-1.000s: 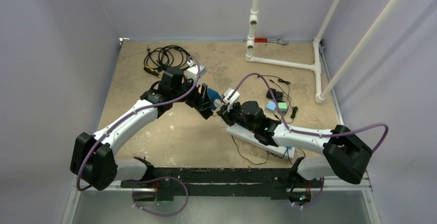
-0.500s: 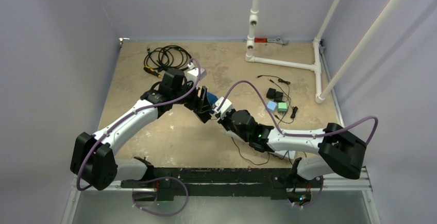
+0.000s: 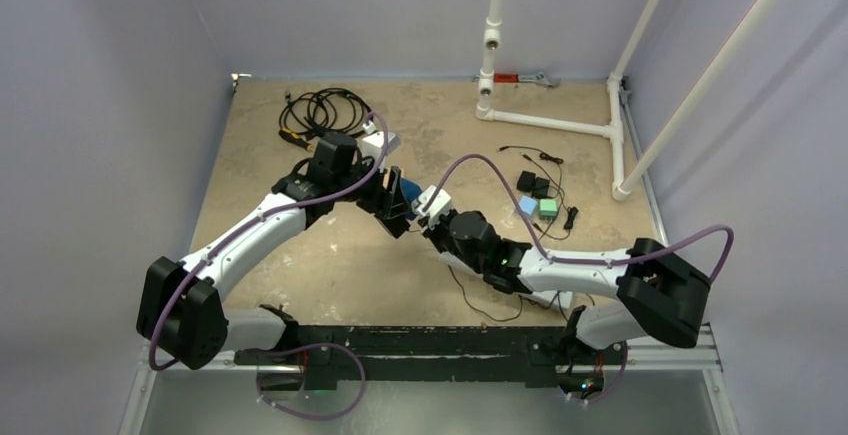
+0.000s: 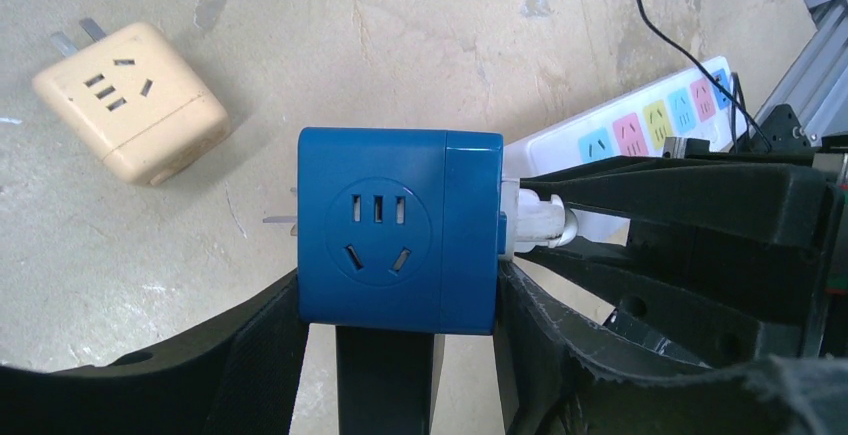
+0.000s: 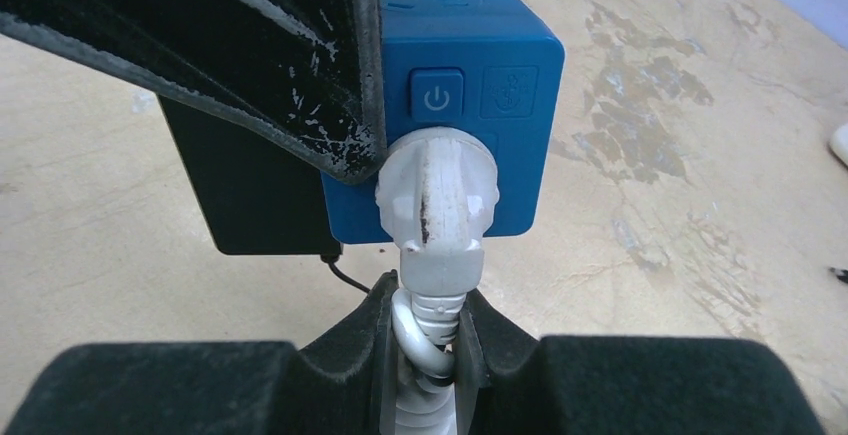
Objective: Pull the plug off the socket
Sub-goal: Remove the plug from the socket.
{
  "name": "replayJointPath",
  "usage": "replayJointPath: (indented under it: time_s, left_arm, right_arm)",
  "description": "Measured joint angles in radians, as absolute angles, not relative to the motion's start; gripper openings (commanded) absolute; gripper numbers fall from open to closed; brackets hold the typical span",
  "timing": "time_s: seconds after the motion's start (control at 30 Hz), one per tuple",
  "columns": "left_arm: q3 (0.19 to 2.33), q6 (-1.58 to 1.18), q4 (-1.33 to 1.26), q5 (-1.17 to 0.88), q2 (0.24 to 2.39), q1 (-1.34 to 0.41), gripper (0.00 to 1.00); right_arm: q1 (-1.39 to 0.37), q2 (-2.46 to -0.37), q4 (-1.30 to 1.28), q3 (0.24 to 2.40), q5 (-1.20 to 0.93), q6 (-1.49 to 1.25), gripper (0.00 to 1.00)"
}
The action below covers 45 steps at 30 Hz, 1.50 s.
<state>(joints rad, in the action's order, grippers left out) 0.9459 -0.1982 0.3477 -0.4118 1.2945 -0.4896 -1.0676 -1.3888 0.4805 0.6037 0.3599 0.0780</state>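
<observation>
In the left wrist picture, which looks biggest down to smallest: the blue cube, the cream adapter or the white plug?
1. blue cube, though it sits nearest the camera
2. cream adapter
3. white plug, partly hidden

Blue socket (image 4: 400,230), white plug (image 5: 436,195)

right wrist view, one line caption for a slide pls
Right gripper clamped on the neck of the white plug, which sits seated in the blue socket cube.
</observation>
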Motion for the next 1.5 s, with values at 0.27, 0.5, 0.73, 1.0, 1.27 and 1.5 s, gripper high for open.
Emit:
replayJointPath:
  time_s: [0.27, 0.5, 0.73, 1.0, 1.27, 1.5]
  left_arm:
    - [0.948, -0.2, 0.269, -0.435, 1.295, -0.491, 0.0]
    - [0.952, -0.2, 0.252, -0.458, 1.295, -0.492, 0.0]
    - [0.952, -0.209, 0.258, -0.441, 1.294, -0.494, 0.0]
    - [0.952, -0.226, 0.268, -0.419, 1.293, -0.5, 0.0]
    - [0.952, -0.227, 0.313, -0.422, 1.291, -0.487, 0.0]
    - [0.952, -0.226, 0.35, -0.431, 1.291, -0.465, 0.0]
  right_arm:
    - [-0.931, -1.306, 0.485, 0.577, 0.131, -0.013, 0.0]
    - [-0.904, -1.277, 0.486, 0.566, 0.07, -0.045, 0.0]
    - [-0.902, -1.282, 0.485, 0.566, 0.068, -0.035, 0.0]
    - [-0.913, -1.283, 0.484, 0.566, 0.08, -0.022, 0.0]
    - [-1.008, -1.327, 0.482, 0.582, 0.243, 0.039, 0.0]
    - [-1.061, -1.378, 0.48, 0.611, 0.345, 0.073, 0.0]
